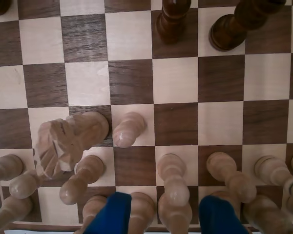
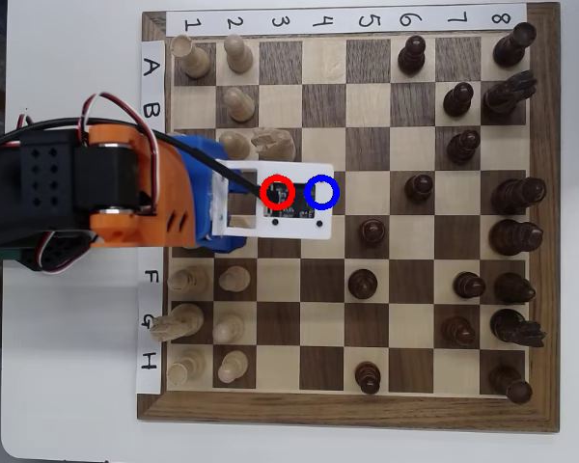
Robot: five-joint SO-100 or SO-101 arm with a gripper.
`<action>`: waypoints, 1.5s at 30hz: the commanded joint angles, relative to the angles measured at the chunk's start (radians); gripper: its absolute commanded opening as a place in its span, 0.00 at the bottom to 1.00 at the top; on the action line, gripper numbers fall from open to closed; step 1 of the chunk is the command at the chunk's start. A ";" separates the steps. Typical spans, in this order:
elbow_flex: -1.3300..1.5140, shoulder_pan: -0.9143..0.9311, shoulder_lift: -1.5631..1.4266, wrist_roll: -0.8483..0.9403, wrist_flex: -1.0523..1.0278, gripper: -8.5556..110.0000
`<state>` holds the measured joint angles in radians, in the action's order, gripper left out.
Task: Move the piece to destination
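From my remote station: the chessboard (image 2: 347,410) fills the overhead view, with the orange arm (image 2: 125,183) reaching in from the left, its white camera plate (image 2: 275,224) hiding the red-ringed square. The blue ring (image 2: 321,192) marks the destination just beside it. In the wrist view, the gripper (image 1: 167,217) has its blue jaws apart and empty. The piece (image 1: 128,129) stands beside the pale knight (image 1: 63,141), beyond the left-shown fingertip (image 1: 112,214) rather than between the jaws.
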<state>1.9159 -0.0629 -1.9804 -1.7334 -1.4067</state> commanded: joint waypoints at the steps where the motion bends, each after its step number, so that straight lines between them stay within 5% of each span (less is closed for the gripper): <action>1: 0.015 0.000 0.003 -0.356 0.140 0.25; 45: 0.017 -0.114 0.233 -0.442 0.284 0.20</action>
<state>1.9436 -0.1473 -1.7426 -1.7334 -1.1720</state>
